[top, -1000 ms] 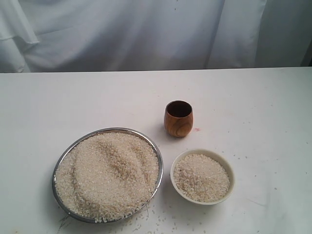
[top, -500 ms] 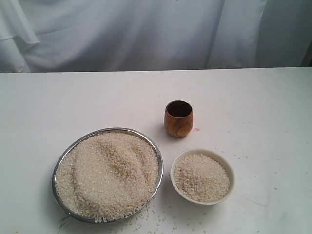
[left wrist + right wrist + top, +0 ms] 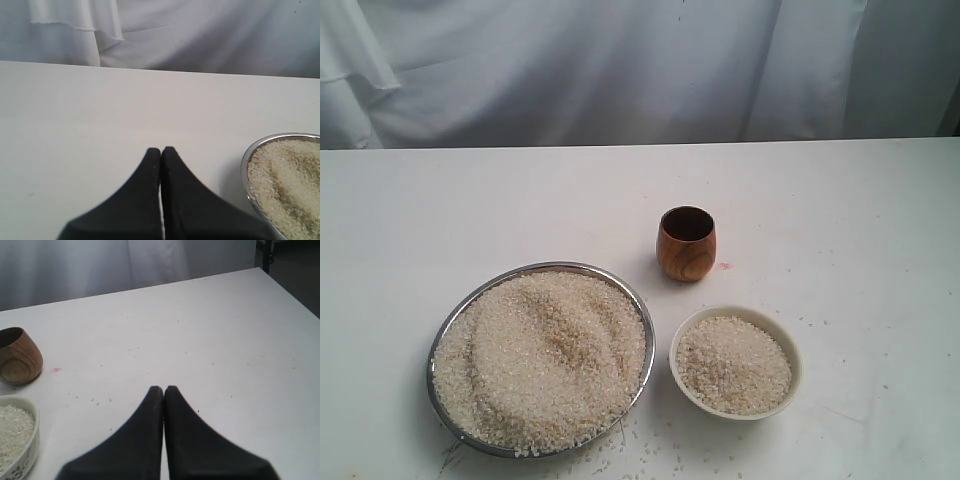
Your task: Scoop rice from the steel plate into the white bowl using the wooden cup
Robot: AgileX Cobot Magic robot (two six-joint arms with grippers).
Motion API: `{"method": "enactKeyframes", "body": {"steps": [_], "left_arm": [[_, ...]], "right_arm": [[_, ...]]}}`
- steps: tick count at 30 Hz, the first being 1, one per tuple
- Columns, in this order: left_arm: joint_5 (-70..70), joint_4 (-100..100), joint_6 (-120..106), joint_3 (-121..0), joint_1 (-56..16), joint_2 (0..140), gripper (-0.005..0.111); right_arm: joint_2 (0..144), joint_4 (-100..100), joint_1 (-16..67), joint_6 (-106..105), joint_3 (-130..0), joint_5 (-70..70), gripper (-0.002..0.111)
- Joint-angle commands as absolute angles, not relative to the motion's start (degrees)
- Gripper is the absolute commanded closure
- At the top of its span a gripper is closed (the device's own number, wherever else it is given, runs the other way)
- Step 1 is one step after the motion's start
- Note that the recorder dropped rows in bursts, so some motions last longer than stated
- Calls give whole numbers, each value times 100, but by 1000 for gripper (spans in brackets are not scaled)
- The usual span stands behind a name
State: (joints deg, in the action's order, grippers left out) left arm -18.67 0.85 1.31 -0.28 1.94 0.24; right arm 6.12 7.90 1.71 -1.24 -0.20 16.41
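Note:
The steel plate (image 3: 437,345) lies at the front left of the white table, heaped with rice (image 3: 545,355). To its right the white bowl (image 3: 796,362) holds more rice (image 3: 732,365). Behind the bowl the wooden cup (image 3: 686,243) stands upright, its inside dark. No arm shows in the exterior view. In the left wrist view my left gripper (image 3: 161,150) is shut and holds nothing, with the plate's rim (image 3: 245,165) off to one side. In the right wrist view my right gripper (image 3: 164,388) is shut and holds nothing, apart from the cup (image 3: 18,356) and the bowl (image 3: 34,440).
A white cloth (image 3: 620,70) hangs behind the table's far edge. Stray grains (image 3: 640,450) lie scattered on the table near the plate and bowl. A small pink mark (image 3: 724,266) sits beside the cup. The table's right edge (image 3: 290,290) shows in the right wrist view.

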Motion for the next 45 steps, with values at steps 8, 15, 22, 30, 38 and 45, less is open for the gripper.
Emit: {"method": "enactKeyframes", "body": {"steps": [8, 15, 22, 30, 38, 45], "left_arm": [[-1827, 94, 135, 0, 204, 0, 107], [-1827, 94, 135, 0, 204, 0, 107], [-1827, 94, 135, 0, 204, 0, 107], [-1827, 94, 135, 0, 204, 0, 107], [-1827, 94, 135, 0, 204, 0, 107], [-1827, 94, 135, 0, 204, 0, 107]], "right_arm": [[205, 693, 413, -223, 0, 1826, 108], [170, 708, 688, -170, 0, 1883, 108], [170, 708, 701, -170, 0, 1883, 108], [170, 708, 701, -170, 0, 1883, 108], [170, 719, 700, -170, 0, 1883, 108], [170, 719, 700, -170, 0, 1883, 108]]}}
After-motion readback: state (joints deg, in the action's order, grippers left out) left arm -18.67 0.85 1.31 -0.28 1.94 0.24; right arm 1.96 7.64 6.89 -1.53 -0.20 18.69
